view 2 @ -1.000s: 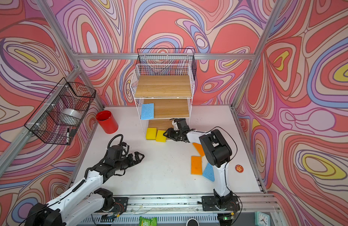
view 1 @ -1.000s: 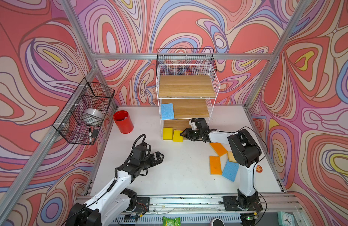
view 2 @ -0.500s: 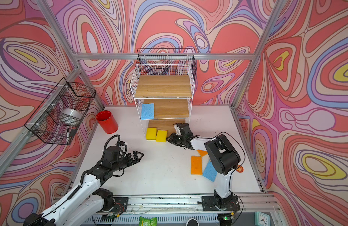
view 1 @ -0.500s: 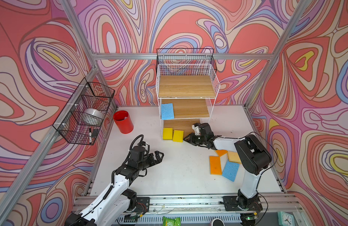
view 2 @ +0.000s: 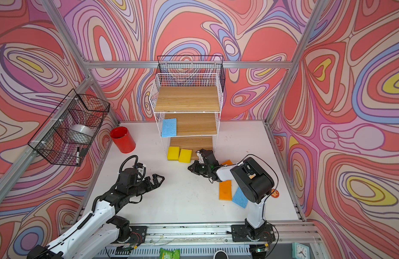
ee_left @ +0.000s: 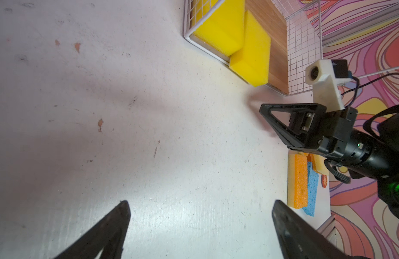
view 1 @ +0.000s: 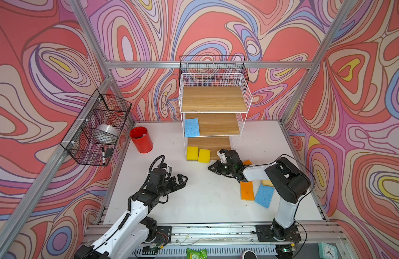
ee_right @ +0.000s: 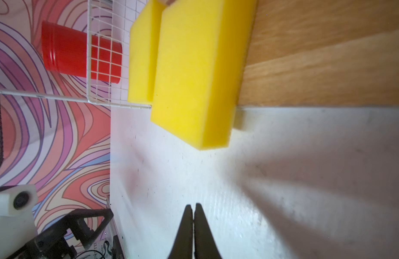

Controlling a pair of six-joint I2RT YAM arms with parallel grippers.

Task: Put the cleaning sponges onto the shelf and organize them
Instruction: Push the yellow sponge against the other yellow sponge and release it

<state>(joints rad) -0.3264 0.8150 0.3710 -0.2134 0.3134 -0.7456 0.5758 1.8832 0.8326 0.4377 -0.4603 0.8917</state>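
while right hand (ee_right: 192,205) pinched empty, left hand (ee_left: 200,203) wide: shelf (view 1: 213,98) holds 2 yellow sponges (view 1: 192,153), 1 blue sponge (view 1: 191,127).

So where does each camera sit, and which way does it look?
Both top views: high at the front, looking down on the table and shelf; both arms, left hand open, right hand shut.
Left wrist: on the left arm, looking across the table to the yellow sponges; its own open fingers.
Right wrist: on the right arm, facing those sponges and the red cup; its own shut fingers.
Shared: both wrist views show the yellow sponges.
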